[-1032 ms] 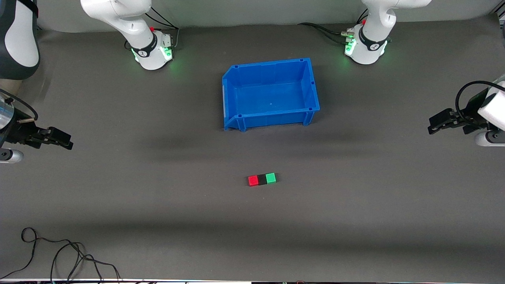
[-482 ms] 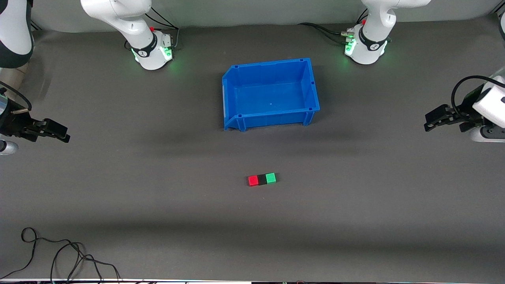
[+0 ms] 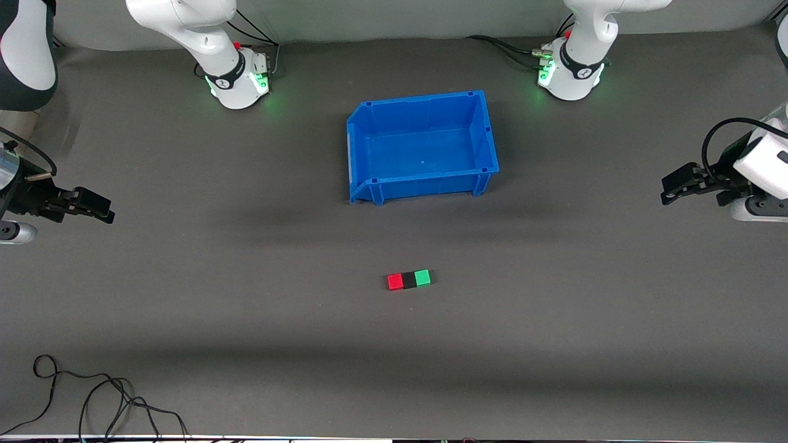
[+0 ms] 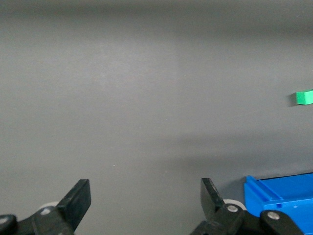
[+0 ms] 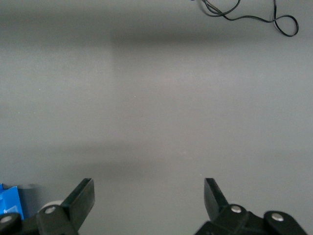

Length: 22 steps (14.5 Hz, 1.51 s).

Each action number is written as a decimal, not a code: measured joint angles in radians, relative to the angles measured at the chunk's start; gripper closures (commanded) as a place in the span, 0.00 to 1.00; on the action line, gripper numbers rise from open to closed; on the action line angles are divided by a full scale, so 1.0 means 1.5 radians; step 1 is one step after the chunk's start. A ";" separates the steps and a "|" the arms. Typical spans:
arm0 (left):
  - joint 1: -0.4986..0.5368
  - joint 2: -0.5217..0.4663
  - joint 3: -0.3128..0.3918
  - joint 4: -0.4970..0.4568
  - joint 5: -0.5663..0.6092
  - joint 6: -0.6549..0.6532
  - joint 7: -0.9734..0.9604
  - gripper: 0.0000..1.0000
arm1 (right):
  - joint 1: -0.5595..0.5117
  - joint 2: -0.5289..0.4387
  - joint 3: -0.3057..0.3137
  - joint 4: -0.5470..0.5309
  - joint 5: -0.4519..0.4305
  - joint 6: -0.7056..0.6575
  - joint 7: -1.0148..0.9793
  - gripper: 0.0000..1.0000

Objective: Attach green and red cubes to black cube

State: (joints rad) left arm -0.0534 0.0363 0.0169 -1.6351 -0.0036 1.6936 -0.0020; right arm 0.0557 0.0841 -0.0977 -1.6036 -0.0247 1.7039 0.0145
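Two arms frame the scene, both drawn out to the ends of the table (image 3: 554, 344) and holding nothing. Between them, up toward the bases, sits the blue bin (image 3: 422, 147), with nothing in it. The right gripper (image 3: 92, 206) hangs over the right arm's end of the table, jaws spread wide; over the last second it rose a little and then settled back, so it is hovering rather than heading anywhere. The left gripper (image 3: 674, 187) hangs over the left arm's end, also wide open, and has crept slightly inward and upward in that time. A loose cable (image 3: 92, 400) lies at the table corner nearest the camera, at the right arm's end. Smallest of all, nearer the camera than the bin, the three cubes lie in one tight row: the red cube (image 3: 394, 282) toward the right arm's end, the black cube (image 3: 409, 280) in the middle, the green cube (image 3: 422, 277) toward the left arm's end, each coloured one touching the black. The row has not shifted while the arms backed off. My reading is that the joining is done and both arms are simply parking; whether the cubes truly hold together cannot be told from above.
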 measured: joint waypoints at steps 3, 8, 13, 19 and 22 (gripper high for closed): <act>0.000 0.000 -0.002 0.000 0.014 -0.010 0.000 0.00 | -0.001 -0.014 0.000 -0.022 0.000 0.009 -0.002 0.01; 0.000 0.000 -0.002 0.004 0.015 -0.021 0.000 0.00 | -0.002 -0.019 0.000 -0.039 0.000 0.016 -0.004 0.01; 0.000 0.000 -0.003 0.012 0.015 -0.033 0.000 0.00 | -0.002 -0.019 0.001 -0.040 0.000 0.017 -0.004 0.01; 0.000 0.000 -0.003 0.014 0.015 -0.034 0.000 0.00 | -0.005 -0.019 0.001 -0.038 0.000 0.028 -0.004 0.01; 0.000 0.000 -0.003 0.014 0.015 -0.034 0.000 0.00 | -0.005 -0.019 0.002 -0.038 0.008 0.028 -0.004 0.01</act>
State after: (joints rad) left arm -0.0531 0.0358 0.0123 -1.6145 0.0193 1.6427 -0.0015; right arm 0.0476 0.0553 -0.0952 -1.6605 -0.0124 1.7460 0.0089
